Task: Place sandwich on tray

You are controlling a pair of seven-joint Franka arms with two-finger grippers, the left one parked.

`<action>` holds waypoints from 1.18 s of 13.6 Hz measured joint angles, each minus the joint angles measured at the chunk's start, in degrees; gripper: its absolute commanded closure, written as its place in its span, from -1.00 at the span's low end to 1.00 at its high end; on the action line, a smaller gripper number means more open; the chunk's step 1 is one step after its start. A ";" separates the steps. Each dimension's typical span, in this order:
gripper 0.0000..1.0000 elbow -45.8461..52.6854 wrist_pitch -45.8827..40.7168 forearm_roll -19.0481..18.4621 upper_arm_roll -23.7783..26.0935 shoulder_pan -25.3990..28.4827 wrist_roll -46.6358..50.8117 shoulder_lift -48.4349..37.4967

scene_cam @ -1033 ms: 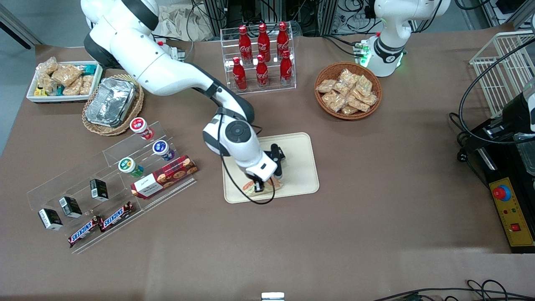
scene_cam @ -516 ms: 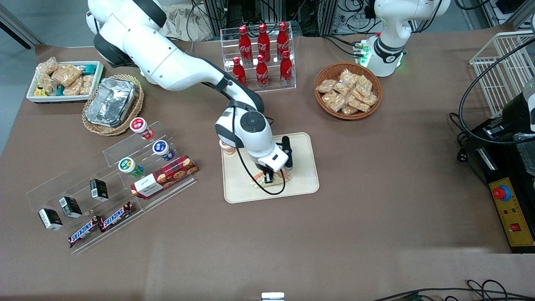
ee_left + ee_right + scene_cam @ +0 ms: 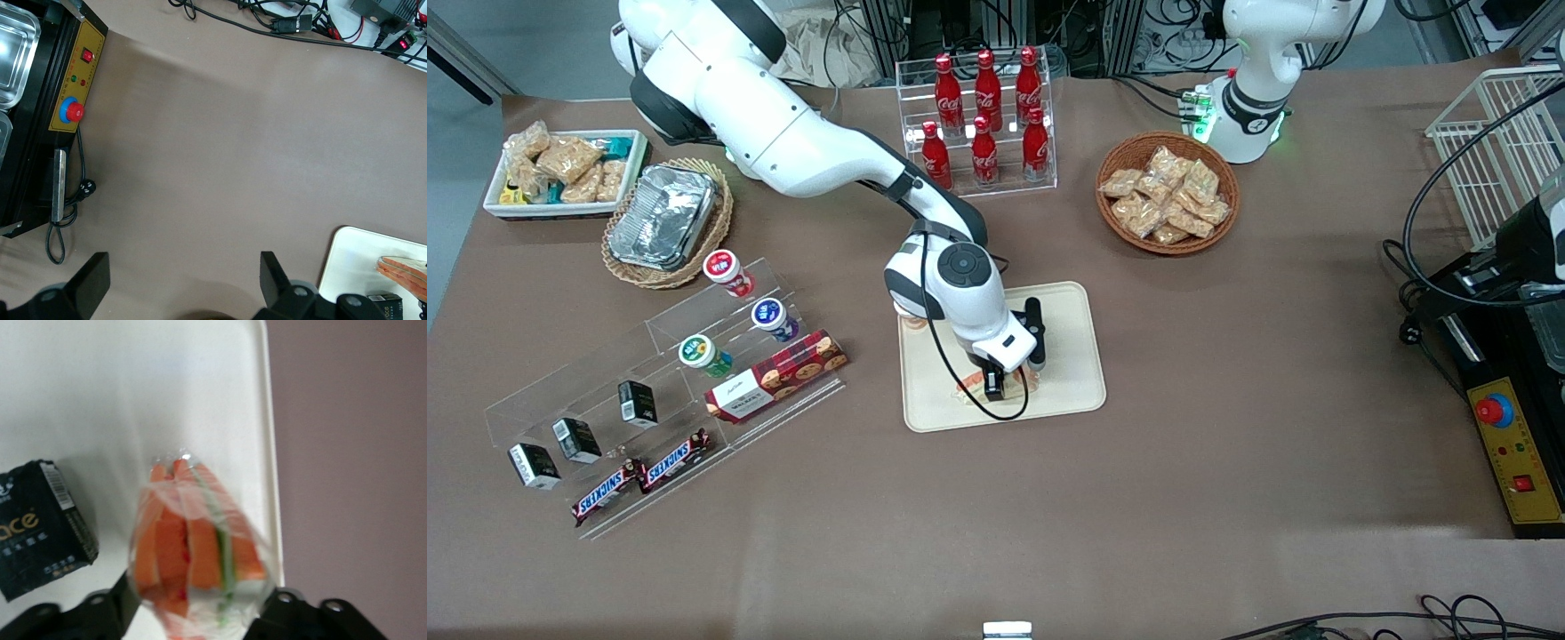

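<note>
Tray (image 3: 1072,356): holds the sandwich (image 3: 197,547), a black carton (image 3: 40,527) beside it.
Sandwich: long axis unclear.
Gripper (image 3: 996,384): I'm clamped on the sandwich.

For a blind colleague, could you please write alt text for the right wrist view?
A wrapped sandwich sits between the gripper fingers, over a cream tray near its rim. A small black box lies on the tray beside it.

R arm reaches out from its base at the working end of the table, elbow bent, wrist pitched down. Gripper (image 3: 996,384) points straight down, low over the tray (image 3: 1067,391), fingers (image 3: 120,600) closed either side of the sandwich (image 3: 197,550), pinching its wrap.
</note>
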 measured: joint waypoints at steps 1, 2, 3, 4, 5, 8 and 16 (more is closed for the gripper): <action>-1.00 0.45 0.00 0.01 -0.05 -0.03 0.46 -0.40; -1.00 0.78 -0.14 0.20 -0.23 -0.19 1.29 -1.24; -1.00 0.83 -1.01 0.47 -0.44 -0.76 2.12 -2.63; -1.00 0.84 -3.34 0.95 -0.43 -1.79 2.48 -4.47; -1.00 0.84 -6.53 2.38 -0.41 -2.87 2.86 -6.63; -1.00 0.87 -16.87 11.06 -0.64 -7.44 5.50 -14.07; -1.00 0.76 -44.23 13.93 -0.58 -16.56 31.40 -33.06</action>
